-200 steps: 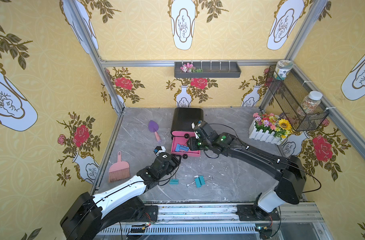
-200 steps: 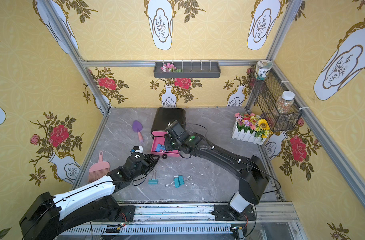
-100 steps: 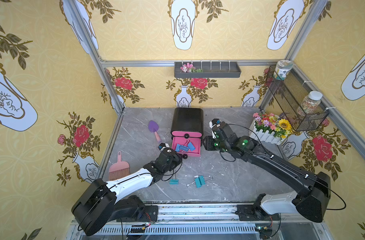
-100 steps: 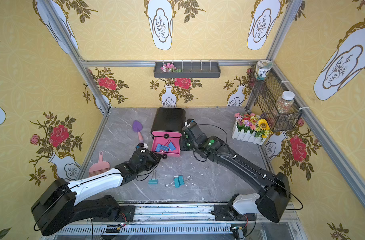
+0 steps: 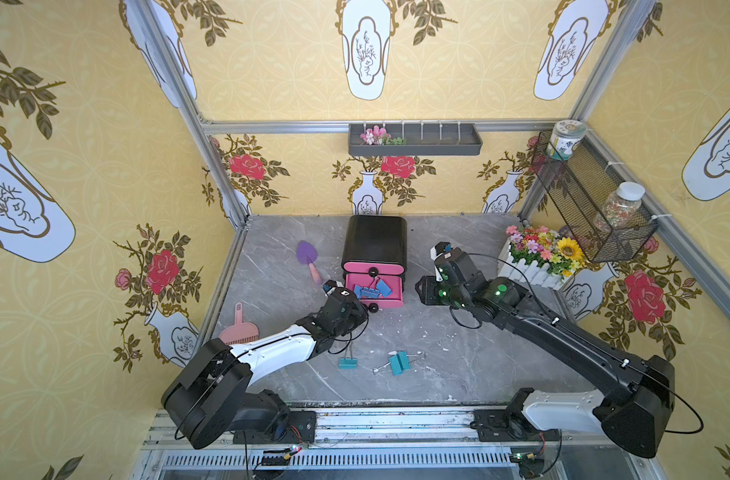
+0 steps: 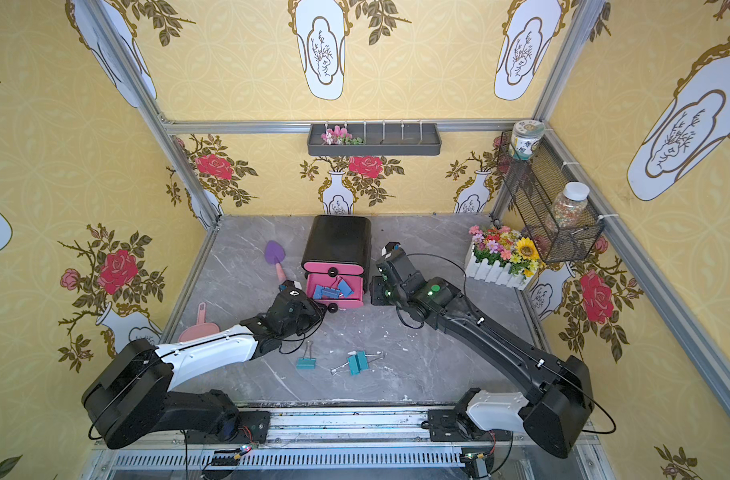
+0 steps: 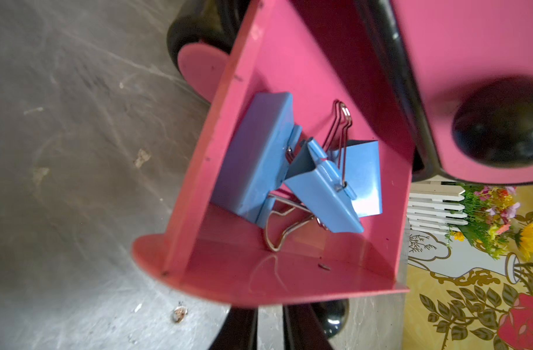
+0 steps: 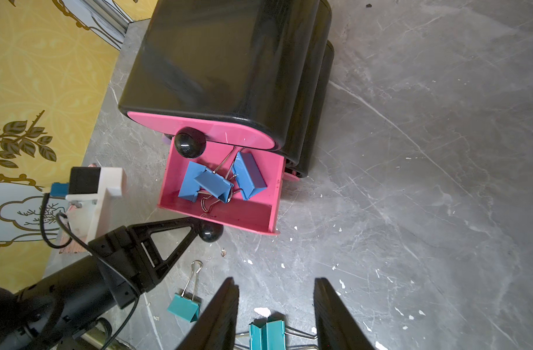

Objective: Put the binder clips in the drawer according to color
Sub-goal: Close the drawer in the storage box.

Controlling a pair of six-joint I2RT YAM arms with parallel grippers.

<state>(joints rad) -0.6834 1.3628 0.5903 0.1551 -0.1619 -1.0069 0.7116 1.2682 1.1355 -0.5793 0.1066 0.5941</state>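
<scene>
In both top views the drawer cabinet (image 5: 375, 241) stands mid-frame on the counter (image 5: 479, 365). Its open drawer (image 5: 398, 297) holds blue binder clips (image 5: 371, 289). The left hand (image 5: 364, 309) meets the drawer's front, the right hand (image 5: 422, 291) hangs just right of it, and teal binder clips (image 5: 398, 363) lie lower centre.

The left wrist view shows three blue clips piled together, with the knob (image 7: 335, 312) at the bottom edge.

Only the right wrist view shows the left hand (image 8: 195, 230) closed narrow beside that knob. It also shows the right hand (image 8: 276, 288) with jaws parted, empty.
</scene>
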